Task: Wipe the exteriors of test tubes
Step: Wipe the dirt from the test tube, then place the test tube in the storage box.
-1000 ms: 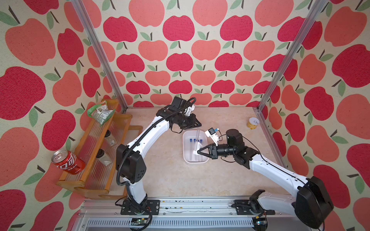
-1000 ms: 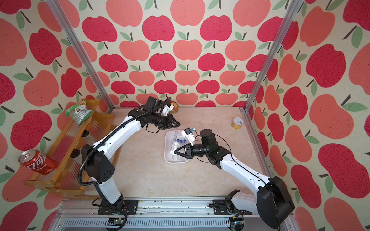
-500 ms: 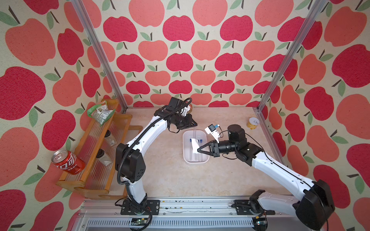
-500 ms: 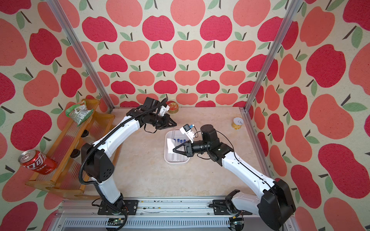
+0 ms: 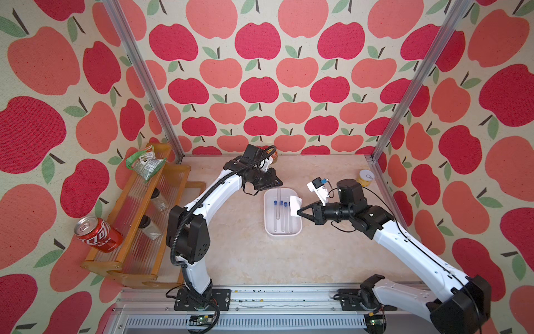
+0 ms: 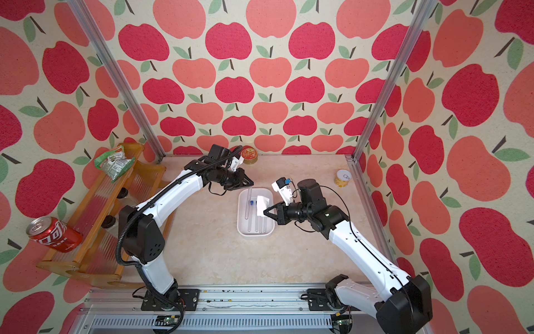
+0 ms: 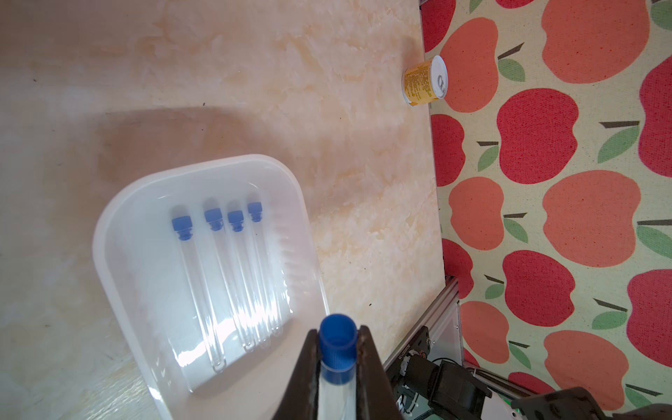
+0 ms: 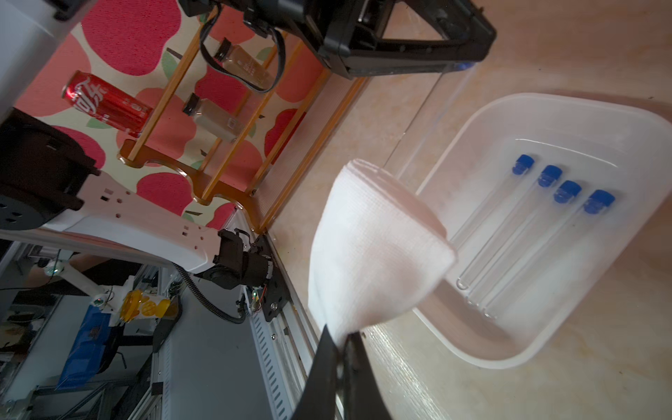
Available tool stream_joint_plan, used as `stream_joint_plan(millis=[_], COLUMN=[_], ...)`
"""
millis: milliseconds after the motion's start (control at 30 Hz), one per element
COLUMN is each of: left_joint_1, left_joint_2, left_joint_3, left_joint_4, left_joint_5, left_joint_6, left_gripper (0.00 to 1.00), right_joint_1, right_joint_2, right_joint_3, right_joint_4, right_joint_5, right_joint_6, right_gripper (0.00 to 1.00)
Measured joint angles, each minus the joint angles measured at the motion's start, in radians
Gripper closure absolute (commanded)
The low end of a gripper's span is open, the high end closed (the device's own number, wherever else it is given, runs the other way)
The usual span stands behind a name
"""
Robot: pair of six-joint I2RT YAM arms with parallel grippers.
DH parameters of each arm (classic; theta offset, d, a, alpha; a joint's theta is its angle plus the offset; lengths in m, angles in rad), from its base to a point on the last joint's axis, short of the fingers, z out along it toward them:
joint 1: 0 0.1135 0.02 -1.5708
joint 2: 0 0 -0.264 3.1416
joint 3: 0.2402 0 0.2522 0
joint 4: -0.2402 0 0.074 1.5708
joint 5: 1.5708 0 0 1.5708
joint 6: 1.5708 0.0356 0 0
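The left end effector (image 7: 338,331) grasps one slick, fragile-looking thin clear test tube (image 7: 335,396) by its grippier blue cap over the far end of the white plastic tray (image 7: 99,247), where four more tubes (image 7: 232,283) lie, while the right end effector (image 8: 340,332) clamps a folded white cloth (image 8: 374,247).

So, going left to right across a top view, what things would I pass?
Red soda can → green snack bag → white tray → little yellow can.
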Motion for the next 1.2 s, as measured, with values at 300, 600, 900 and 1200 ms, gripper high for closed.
stream_joint_plan(millis=[300,600,900,1200], left_joint_1=[-0.051,-0.122,-0.168,-0.197], left_joint_2=[0.024,0.193,0.308,0.348], left_joint_3=[-0.019,0.030,0.168,0.241], left_joint_4=[0.007,-0.013,-0.079,-0.173], left_joint_5=[-0.137,-0.367,-0.567,-0.704], left_joint_6=[0.023,0.029,0.037,0.061], left_gripper=[0.85,0.86,0.87,0.86], right_joint_1=[-0.066,-0.119,-0.191,-0.222], right_joint_2=[-0.058,-0.209,-0.300,-0.303], right_joint_3=[-0.012,-0.100,-0.167,-0.182], right_joint_4=[-0.117,-0.209,-0.269,-0.272], right_joint_5=[0.189,0.211,0.192,0.153], right_joint_6=[-0.035,-0.050,-0.057,-0.061], right_gripper=[1.00,1.00,1.00,1.00])
